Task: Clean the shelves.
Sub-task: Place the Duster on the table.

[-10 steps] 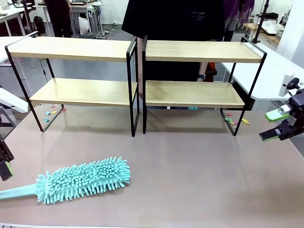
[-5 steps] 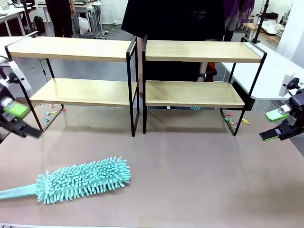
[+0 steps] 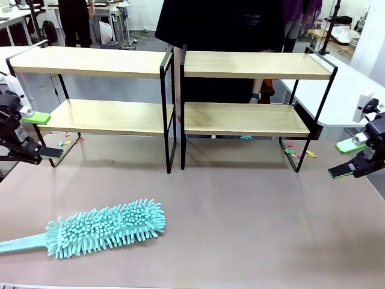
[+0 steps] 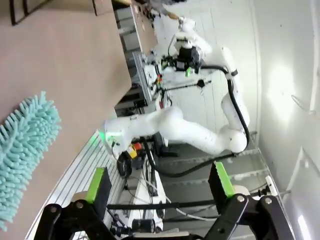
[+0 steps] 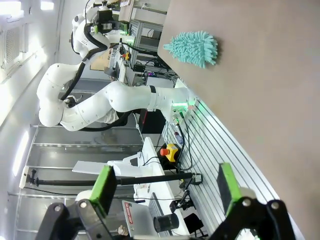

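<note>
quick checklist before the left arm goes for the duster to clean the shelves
1. Left gripper empty with jaws open: ok.
2. Duster lying free on the table, nothing on top of it: ok.
3. Duster handle reachable: cannot tell, it runs off the picture's left edge.
4. Right gripper open and off at the right edge, far from the duster: ok.
5. Shelves upright, all four boards bare: ok.
6. Person out of the way: cannot tell, they stand close behind the shelves with a hand between the right rack's boards.
</note>
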### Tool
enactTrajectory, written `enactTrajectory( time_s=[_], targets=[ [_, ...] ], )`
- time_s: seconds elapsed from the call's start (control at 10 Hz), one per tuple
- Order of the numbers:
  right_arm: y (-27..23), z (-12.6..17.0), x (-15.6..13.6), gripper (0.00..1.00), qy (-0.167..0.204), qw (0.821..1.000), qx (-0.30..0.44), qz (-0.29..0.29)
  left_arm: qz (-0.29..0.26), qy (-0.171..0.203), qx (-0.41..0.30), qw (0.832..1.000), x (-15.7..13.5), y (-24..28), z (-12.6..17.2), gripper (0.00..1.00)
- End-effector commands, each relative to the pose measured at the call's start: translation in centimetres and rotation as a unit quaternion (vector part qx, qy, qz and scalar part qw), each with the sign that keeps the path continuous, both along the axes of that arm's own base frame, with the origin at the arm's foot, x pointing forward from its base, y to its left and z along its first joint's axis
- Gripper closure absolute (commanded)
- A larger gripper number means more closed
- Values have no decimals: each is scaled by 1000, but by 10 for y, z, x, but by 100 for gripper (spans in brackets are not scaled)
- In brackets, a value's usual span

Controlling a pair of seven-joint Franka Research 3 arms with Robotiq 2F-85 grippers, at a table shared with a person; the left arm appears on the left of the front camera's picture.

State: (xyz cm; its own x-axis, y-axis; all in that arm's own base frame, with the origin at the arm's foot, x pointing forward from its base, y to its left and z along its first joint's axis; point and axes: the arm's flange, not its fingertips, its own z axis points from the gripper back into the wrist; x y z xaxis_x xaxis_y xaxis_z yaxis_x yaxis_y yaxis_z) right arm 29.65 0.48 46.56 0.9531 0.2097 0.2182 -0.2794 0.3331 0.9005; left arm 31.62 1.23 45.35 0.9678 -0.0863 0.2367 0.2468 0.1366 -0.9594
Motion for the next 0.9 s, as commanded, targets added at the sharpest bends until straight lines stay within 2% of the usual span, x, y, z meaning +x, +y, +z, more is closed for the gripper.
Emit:
enactTrajectory(
  time_s=[0.0,0.8],
  targets=[
    [0,1,1,0,-11,1000,6,0,-33,-11,4,999,2,2,2,0],
    [0,1,1,0,-11,1000,6,0,-33,-11,4,999,2,2,2,0]
  ],
)
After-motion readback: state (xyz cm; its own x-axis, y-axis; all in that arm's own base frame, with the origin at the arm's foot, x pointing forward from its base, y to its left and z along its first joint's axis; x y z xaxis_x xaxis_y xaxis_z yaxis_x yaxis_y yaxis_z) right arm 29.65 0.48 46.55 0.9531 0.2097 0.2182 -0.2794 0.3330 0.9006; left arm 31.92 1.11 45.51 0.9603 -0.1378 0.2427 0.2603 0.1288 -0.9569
